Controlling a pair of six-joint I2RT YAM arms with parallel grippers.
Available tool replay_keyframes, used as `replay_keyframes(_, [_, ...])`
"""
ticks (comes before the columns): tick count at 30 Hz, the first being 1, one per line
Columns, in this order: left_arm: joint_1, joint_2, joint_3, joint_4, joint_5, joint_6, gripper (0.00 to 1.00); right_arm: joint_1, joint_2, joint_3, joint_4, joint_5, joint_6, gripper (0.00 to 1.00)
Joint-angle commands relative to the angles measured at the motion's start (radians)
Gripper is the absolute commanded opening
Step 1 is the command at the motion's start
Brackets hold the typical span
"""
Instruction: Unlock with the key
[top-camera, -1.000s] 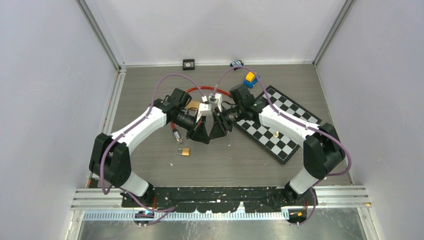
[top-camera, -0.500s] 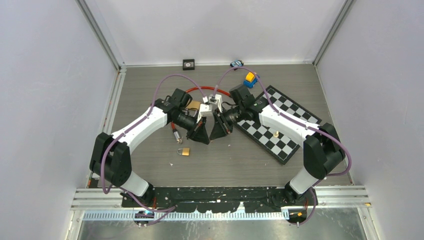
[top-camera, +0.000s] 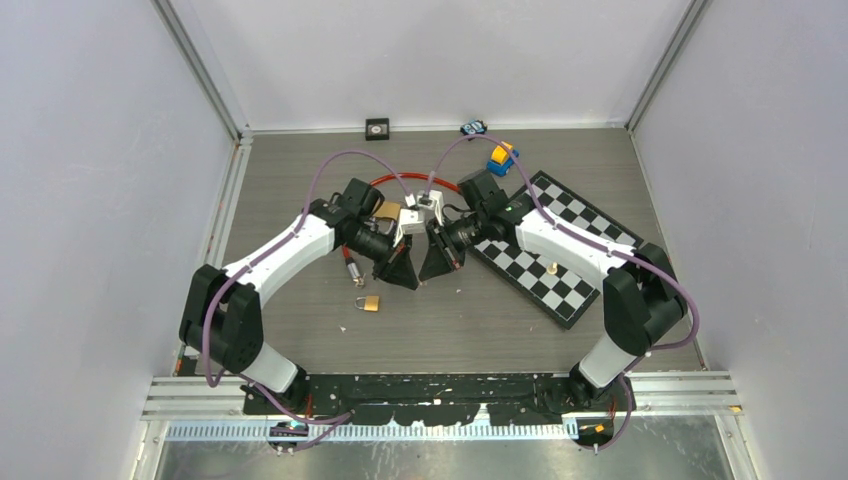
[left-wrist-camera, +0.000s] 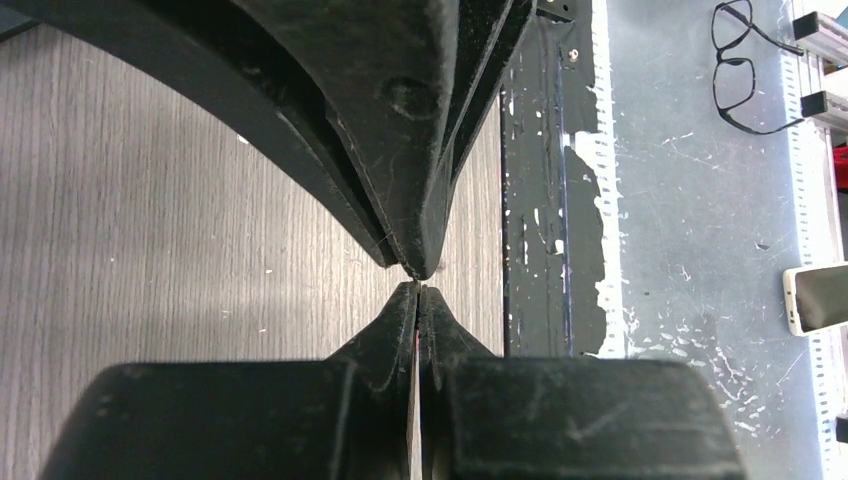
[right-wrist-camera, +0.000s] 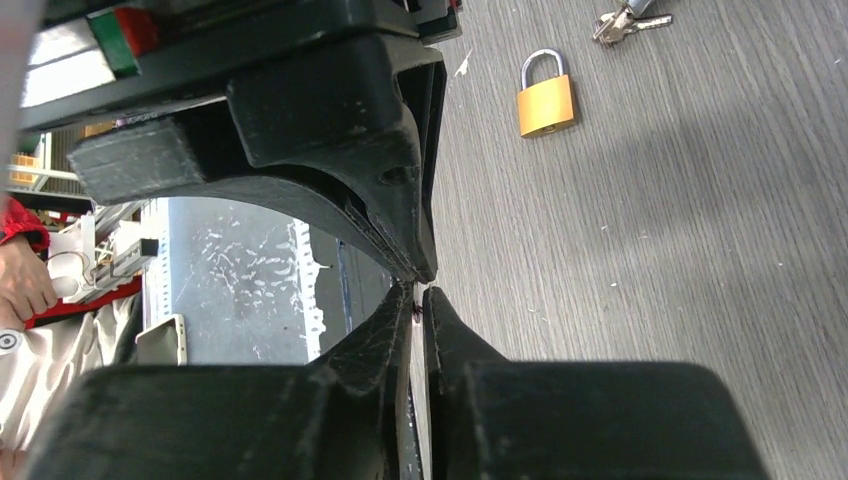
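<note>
A brass padlock (top-camera: 369, 303) (right-wrist-camera: 545, 100) lies with its shackle closed on the wooden table. A bunch of keys (right-wrist-camera: 628, 20) lies just beyond it. My left gripper (top-camera: 412, 280) (left-wrist-camera: 418, 290) and right gripper (top-camera: 428, 277) (right-wrist-camera: 418, 295) meet tip to tip above the table, right of the padlock. The left fingers (right-wrist-camera: 350, 170) are pressed together with a thin red sliver in their seam. The right fingers (left-wrist-camera: 400, 150) stand a narrow slit apart, with a small dark red thing pinched at their tips. I cannot tell what that red thing is.
A chessboard (top-camera: 560, 250) with a small brass piece (top-camera: 551, 267) lies under the right arm. A red and silver object (top-camera: 351, 265) lies by the left gripper. A blue and yellow toy (top-camera: 501, 157) and a black square (top-camera: 377, 127) sit at the back.
The right jaws have narrowed from a wider gap to a slit. Both arms have stayed almost still, tips together.
</note>
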Motion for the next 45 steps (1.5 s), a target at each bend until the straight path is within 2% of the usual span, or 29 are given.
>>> replay_keyframes(1, [0.006, -0.021, -0.005, 0.04, 0.004, -0.033, 0.0, 0.021, 0.005, 0.02, 0.005, -0.029, -0.022, 0.08])
replay_keyframes(6, [0.019, -0.041, -0.023, 0.063, 0.015, -0.046, 0.0, 0.016, -0.001, 0.021, 0.007, -0.013, -0.02, 0.01])
replay_keyframes(12, [0.021, -0.061, -0.046, 0.083, 0.04, -0.039, 0.0, 0.003, -0.007, 0.016, 0.024, -0.01, 0.0, 0.01])
replay_keyframes(23, [0.036, -0.072, -0.052, 0.104, 0.057, -0.071, 0.33, -0.032, -0.028, -0.013, 0.081, -0.021, 0.042, 0.01])
replay_keyframes(30, [0.093, -0.128, -0.092, 0.171, 0.01, -0.099, 0.62, -0.071, -0.052, -0.034, 0.096, -0.024, 0.052, 0.01])
replay_keyframes(33, [0.136, -0.167, -0.13, 0.203, -0.066, -0.058, 0.77, -0.097, -0.084, -0.049, 0.095, -0.007, 0.049, 0.01])
replay_keyframes(36, [0.162, -0.193, -0.164, 0.194, -0.156, 0.042, 0.96, -0.11, -0.13, -0.061, 0.066, 0.027, 0.007, 0.01])
replay_keyframes(38, [0.165, -0.189, -0.177, 0.164, -0.209, 0.108, 1.0, -0.118, -0.167, -0.07, 0.054, 0.044, -0.004, 0.01])
replay_keyframes(41, [0.165, -0.171, -0.188, 0.084, -0.253, 0.237, 1.0, -0.132, -0.209, -0.077, 0.041, 0.067, -0.022, 0.01])
replay_keyframes(45, [0.16, -0.147, -0.218, 0.057, -0.335, 0.366, 0.98, -0.148, -0.242, -0.089, 0.035, 0.085, -0.043, 0.01])
